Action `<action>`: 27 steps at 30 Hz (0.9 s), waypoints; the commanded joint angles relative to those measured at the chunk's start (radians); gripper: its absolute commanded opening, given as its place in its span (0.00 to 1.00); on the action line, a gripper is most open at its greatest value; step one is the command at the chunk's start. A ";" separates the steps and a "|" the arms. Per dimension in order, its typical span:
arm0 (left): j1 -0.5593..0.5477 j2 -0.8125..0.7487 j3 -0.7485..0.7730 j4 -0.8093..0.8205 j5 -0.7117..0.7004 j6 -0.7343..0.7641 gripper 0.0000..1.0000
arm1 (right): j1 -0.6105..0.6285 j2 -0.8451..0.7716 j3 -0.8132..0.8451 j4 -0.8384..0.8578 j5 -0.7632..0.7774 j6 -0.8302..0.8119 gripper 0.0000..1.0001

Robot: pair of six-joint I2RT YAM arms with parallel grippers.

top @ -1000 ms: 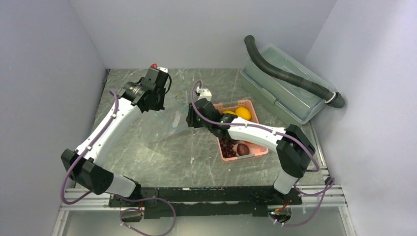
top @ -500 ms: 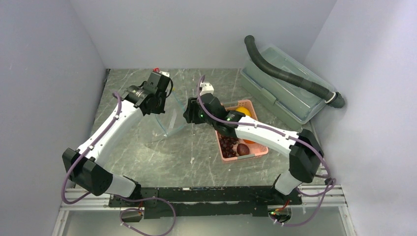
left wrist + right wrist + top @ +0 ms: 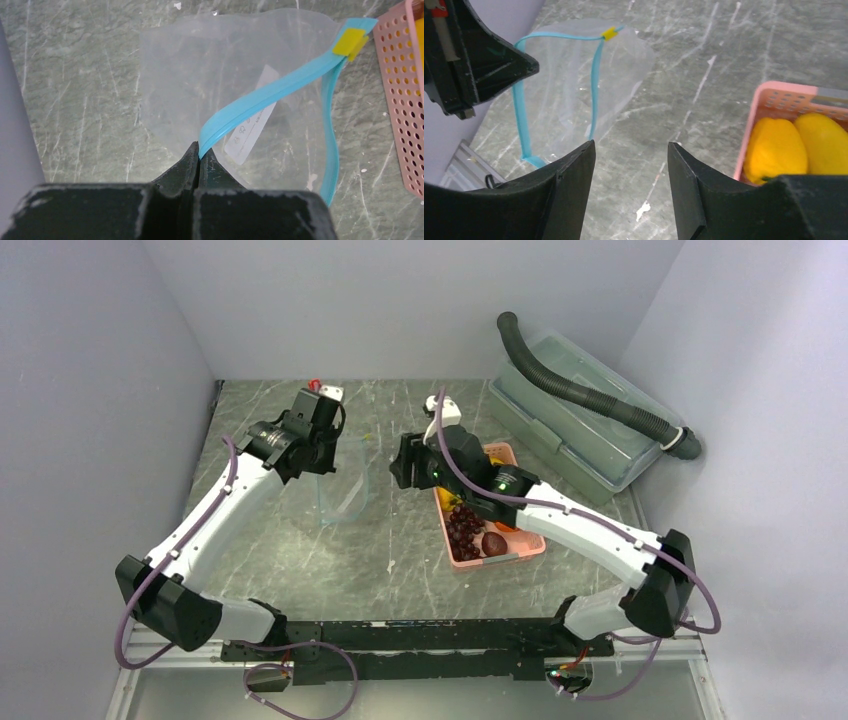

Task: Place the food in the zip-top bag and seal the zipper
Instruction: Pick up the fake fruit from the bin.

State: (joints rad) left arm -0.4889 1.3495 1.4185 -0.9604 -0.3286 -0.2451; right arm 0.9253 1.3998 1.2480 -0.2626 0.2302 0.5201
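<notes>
The zipper [image 3: 265, 95] strip is pinched between the closed fingers of the left gripper [image 3: 200, 152], and the zip-top bag [image 3: 190, 65] is held there with its mouth parted. Nothing is held by the right gripper [image 3: 629, 162], whose fingers stand apart above the table [image 3: 724, 50], between bag and pink basket [image 3: 781, 97]. No food is seen inside the bag; the yellow fruits [image 3: 774, 150] and grapes [image 3: 462, 527] lie in the basket. Filling and sealing are judged not yet begun.

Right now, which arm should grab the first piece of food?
Right. The right gripper is open, empty and beside the basket of fruit. The left gripper is shut on the bag's zipper strip, holding the mouth open.
</notes>
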 commanded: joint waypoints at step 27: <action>-0.004 -0.030 -0.030 0.037 0.111 0.033 0.00 | -0.157 -0.153 -0.201 -0.455 0.281 0.011 0.83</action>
State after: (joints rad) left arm -0.4892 1.3487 1.3941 -0.9466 -0.2325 -0.2420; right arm 0.7921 1.2385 1.0538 -0.6399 0.4534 0.5007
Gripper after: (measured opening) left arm 0.013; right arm 0.810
